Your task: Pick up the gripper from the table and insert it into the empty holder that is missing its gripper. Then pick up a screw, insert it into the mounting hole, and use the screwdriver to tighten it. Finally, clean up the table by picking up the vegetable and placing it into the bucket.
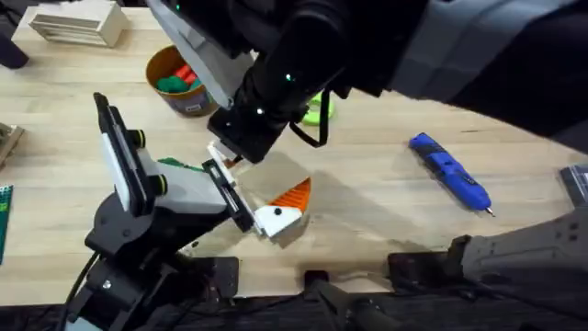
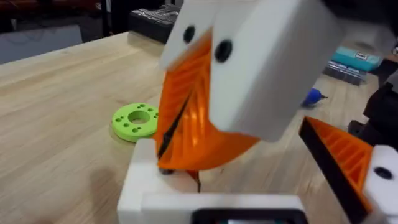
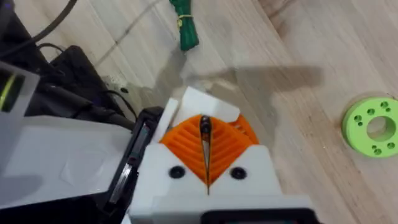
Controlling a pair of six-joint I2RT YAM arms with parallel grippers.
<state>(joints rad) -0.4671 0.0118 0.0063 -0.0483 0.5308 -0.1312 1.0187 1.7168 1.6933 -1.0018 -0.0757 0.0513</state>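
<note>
Leaving bare pale wood to the right, the right gripper clamps ribbed orange pads together; left gripper's fingers unclear.

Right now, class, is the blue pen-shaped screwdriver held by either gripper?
No: the blue pen-shaped screwdriver lies alone on the wooden table, apart from both arms.

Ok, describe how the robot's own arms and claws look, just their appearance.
Both arms are black and jointed. The left arm carries a white housing with a black bracket and cables near its base. The right arm shows small green lights. The right claw has white blocky mounts with black screw holes and orange ribbed pads.
</note>
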